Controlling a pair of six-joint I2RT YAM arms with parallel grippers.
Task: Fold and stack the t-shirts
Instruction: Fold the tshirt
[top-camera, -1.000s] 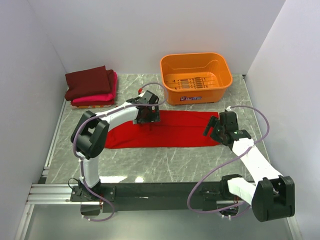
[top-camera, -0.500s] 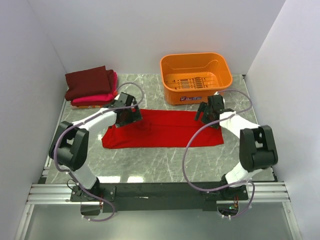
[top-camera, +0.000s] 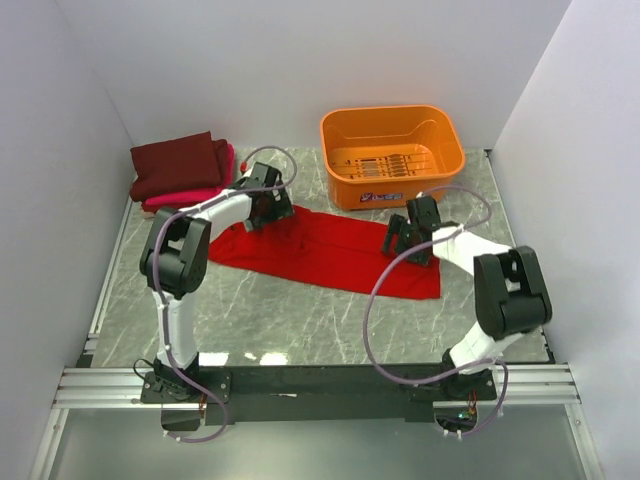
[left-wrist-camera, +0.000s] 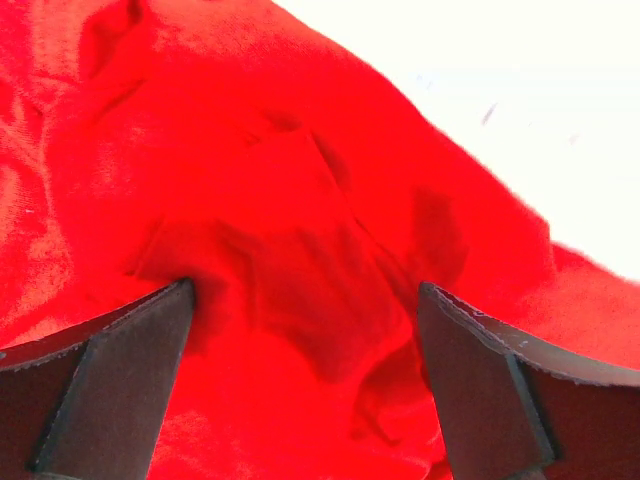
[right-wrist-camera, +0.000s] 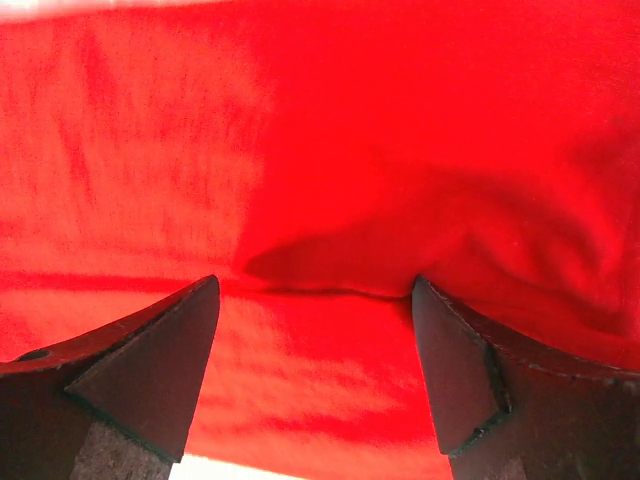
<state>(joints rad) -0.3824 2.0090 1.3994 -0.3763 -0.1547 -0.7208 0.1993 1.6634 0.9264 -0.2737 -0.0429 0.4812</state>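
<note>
The marble surface (top-camera: 300, 320) carries a bright red t-shirt (top-camera: 320, 258), spread rumpled across its middle. An orange basket (top-camera: 440, 180) stands at the far edge. In the far left corner, a folded maroon t-shirt (top-camera: 175, 163) lies on a folded pink t-shirt (top-camera: 195, 196). The left pincer (top-camera: 268, 212) and the right pincer (top-camera: 405, 240) are both released, jaws spread wide over the red cloth's two ends.

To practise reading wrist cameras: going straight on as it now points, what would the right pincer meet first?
Most likely the bright red t-shirt, whose fold lies just ahead of the open right pincer.
</note>
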